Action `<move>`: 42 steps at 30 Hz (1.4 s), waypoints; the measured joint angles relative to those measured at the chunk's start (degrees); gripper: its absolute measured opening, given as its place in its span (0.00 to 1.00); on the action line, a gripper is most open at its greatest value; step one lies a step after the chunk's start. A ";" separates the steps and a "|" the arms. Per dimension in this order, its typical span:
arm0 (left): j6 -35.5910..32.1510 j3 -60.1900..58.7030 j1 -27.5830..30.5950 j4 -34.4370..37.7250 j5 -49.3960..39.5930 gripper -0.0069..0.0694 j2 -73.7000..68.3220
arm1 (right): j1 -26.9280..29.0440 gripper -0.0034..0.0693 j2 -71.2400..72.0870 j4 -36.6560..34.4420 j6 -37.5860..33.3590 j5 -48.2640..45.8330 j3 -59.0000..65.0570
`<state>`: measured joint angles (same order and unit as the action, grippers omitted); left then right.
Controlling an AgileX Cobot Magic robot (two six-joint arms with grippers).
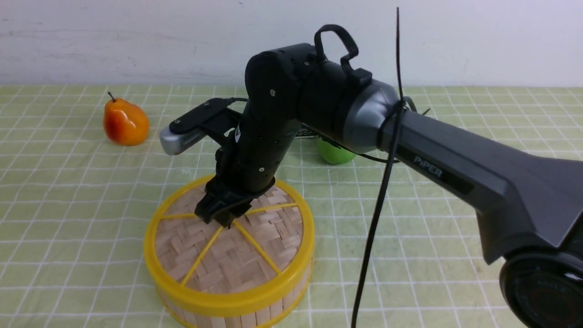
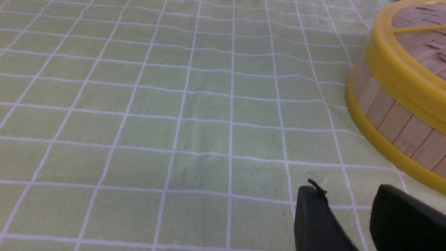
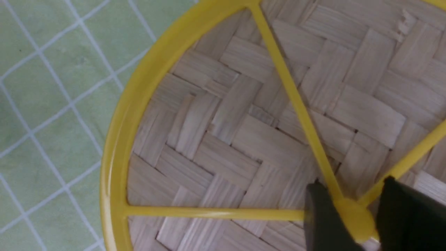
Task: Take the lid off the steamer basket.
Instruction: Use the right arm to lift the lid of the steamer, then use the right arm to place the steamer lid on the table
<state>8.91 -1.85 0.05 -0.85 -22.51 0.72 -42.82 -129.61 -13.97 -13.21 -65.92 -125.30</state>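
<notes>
Your right gripper [image 3: 348, 212] pinches the central knob [image 3: 356, 223] of the lid [image 1: 227, 246], seated on the steamer basket [image 1: 248, 318]; your left gripper [image 2: 343, 216] is spread.

Checked tablecloth [image 1: 410, 255] — pear [image 1: 126, 122], steamer basket [image 1: 237, 316], green object [image 1: 336, 151].

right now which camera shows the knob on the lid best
The right wrist view: the yellow knob sits between the right gripper's fingers, beside spokes. In the front view, the gripper hides it; the left wrist view shows only part of the lid, without the knob.
</notes>
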 joint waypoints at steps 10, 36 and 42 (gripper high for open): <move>0.00 0.00 0.00 0.00 0.00 0.40 0.00 | 0.00 0.16 -0.45 0.15 -0.55 -4.09 -4.13; 0.00 0.00 0.00 0.00 0.00 0.40 0.00 | 29.18 0.16 43.54 2.61 -0.50 7.05 48.70; 0.00 0.00 0.00 0.00 0.00 0.40 0.00 | 28.99 0.16 41.91 -0.64 -1.61 25.90 64.27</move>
<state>8.91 -1.85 0.05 -0.85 -22.51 0.72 -13.83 -87.70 -14.61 -14.81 -40.03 -61.03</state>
